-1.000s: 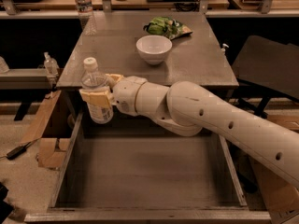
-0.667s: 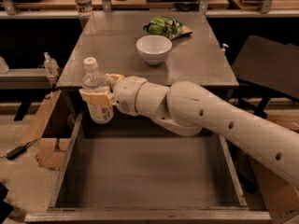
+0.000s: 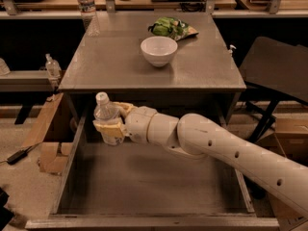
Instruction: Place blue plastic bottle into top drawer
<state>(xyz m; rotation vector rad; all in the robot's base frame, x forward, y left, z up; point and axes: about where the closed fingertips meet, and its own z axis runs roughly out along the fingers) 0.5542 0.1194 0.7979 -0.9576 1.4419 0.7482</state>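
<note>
While in gripper (image 3: 111,129) over drawer (image 3: 159,179), white-capped bottle (image 3: 106,113)

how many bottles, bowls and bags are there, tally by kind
bottles: 3 (held bottle, upright in the pincer over the back left of the drawer; slim bottle at the back left of the table; pump bottle left of the table)
bowls: 1 (bowl on the table)
bags: 1 (green bag behind the bowl)
total: 5

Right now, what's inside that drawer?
The top drawer shows bare grey floor; the hand holds the blue plastic bottle at its back-left corner. The arm hides some floor.
</note>
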